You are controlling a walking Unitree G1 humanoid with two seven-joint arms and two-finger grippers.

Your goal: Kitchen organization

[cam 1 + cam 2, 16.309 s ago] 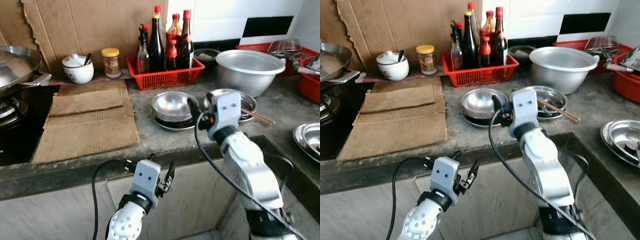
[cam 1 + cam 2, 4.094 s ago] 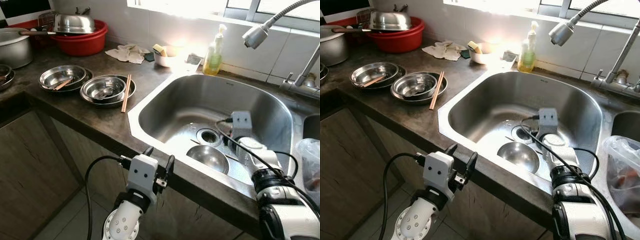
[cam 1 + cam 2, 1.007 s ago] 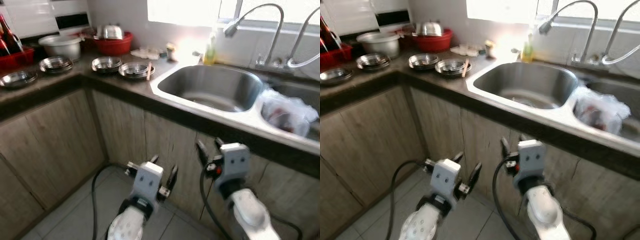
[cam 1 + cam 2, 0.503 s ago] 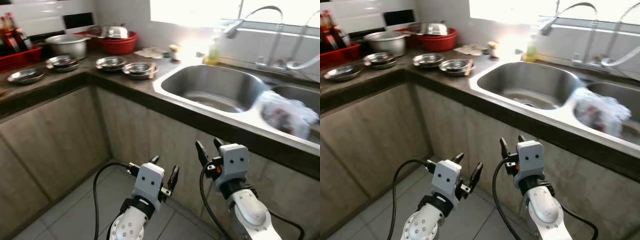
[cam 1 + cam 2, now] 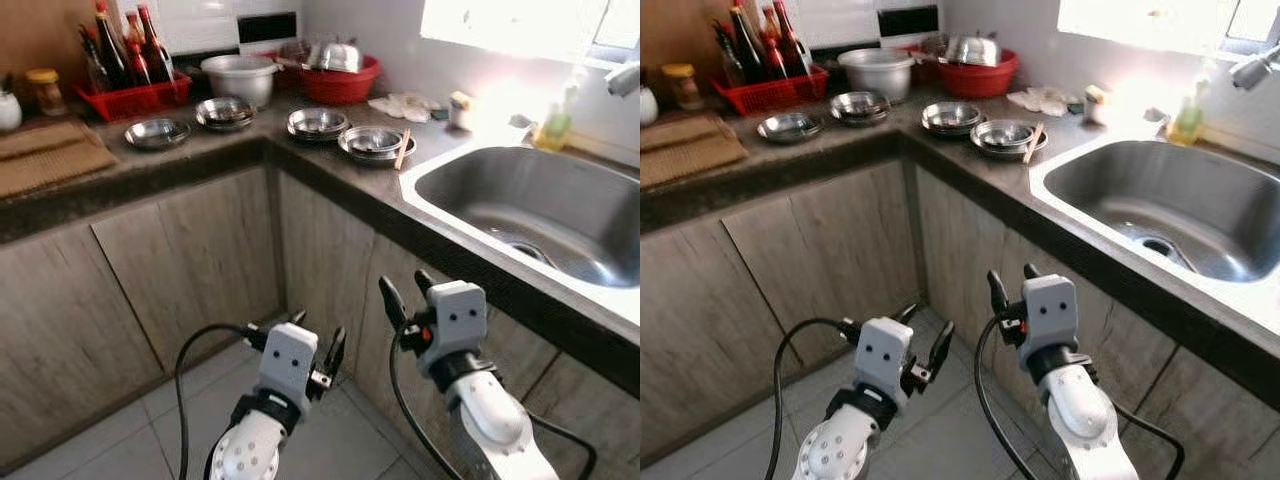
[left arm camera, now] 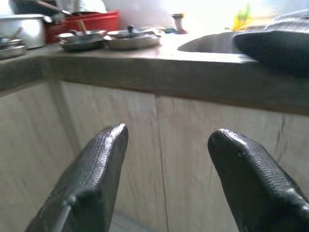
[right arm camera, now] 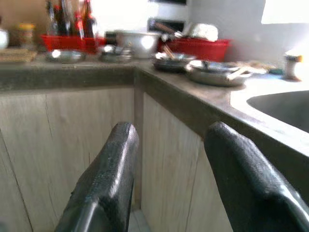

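Note:
Both arms are held low in front of the wooden cabinet doors [image 5: 190,250], below the L-shaped dark counter [image 5: 330,175]. My left gripper [image 5: 318,335] is open and holds nothing, as its wrist view confirms [image 6: 169,130]. My right gripper [image 5: 403,283] is open and bare too [image 7: 171,126]. On the counter lie several stacks of steel dishes: one [image 5: 157,132], a second [image 5: 225,112], a third [image 5: 318,122], and one bearing chopsticks [image 5: 402,148]. The steel sink [image 5: 540,205] is on the right.
At the back stand a silver pot [image 5: 240,75], a red basin with a steel lid [image 5: 342,70] and a red basket of bottles [image 5: 135,95]. Cardboard [image 5: 50,155] covers the left counter. A soap bottle [image 5: 557,125] stands behind the sink. Tiled floor [image 5: 150,430] lies below.
The camera has swung left: the cardboard has come into view and the sink has slid to the right. Both grippers stay open and low.

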